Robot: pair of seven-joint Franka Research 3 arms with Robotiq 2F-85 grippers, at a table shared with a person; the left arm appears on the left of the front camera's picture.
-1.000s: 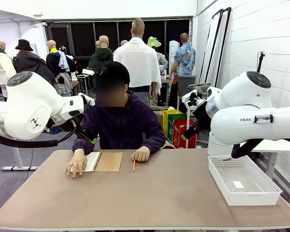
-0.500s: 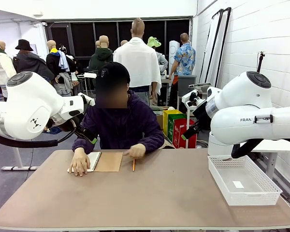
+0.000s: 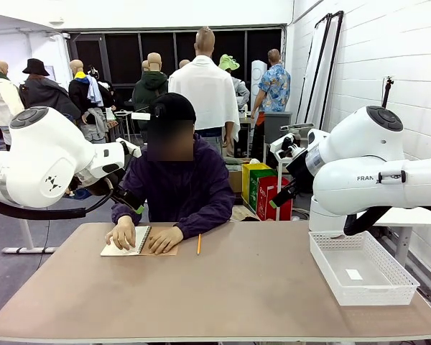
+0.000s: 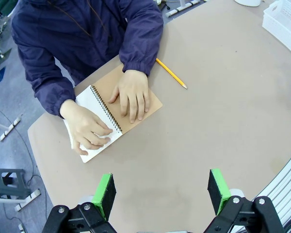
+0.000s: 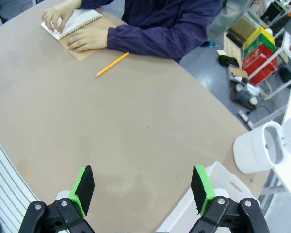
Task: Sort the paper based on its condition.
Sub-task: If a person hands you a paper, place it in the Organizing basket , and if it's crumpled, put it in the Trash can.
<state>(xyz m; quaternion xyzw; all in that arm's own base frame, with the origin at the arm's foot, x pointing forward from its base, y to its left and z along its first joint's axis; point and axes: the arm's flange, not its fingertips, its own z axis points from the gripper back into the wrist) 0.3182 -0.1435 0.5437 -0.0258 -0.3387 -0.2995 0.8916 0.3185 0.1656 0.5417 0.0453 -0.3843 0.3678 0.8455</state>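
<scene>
No loose paper is in view. A spiral notebook [image 4: 153, 103] lies open at the table's far left, its white page [image 5: 83, 19] bound beside the brown cover [image 5: 80, 52]. The person's hands press on it, one hand [image 4: 89, 131] on the page and the other hand [image 4: 132, 93] on the cover. My left gripper [image 4: 160, 194] hovers open high above the table, near side of the notebook, holding nothing. My right gripper [image 5: 143, 189] hangs open and empty over the table's right half, far from the notebook.
A yellow pencil [image 3: 199, 244] lies just right of the notebook. A white lattice basket [image 3: 363, 277] stands at the table's right edge with a small white slip inside. The brown table [image 3: 237, 295] is bare across its middle and front.
The person's hand has moved from beside the pencil onto the notebook's brown cover. Neither arm has moved.
</scene>
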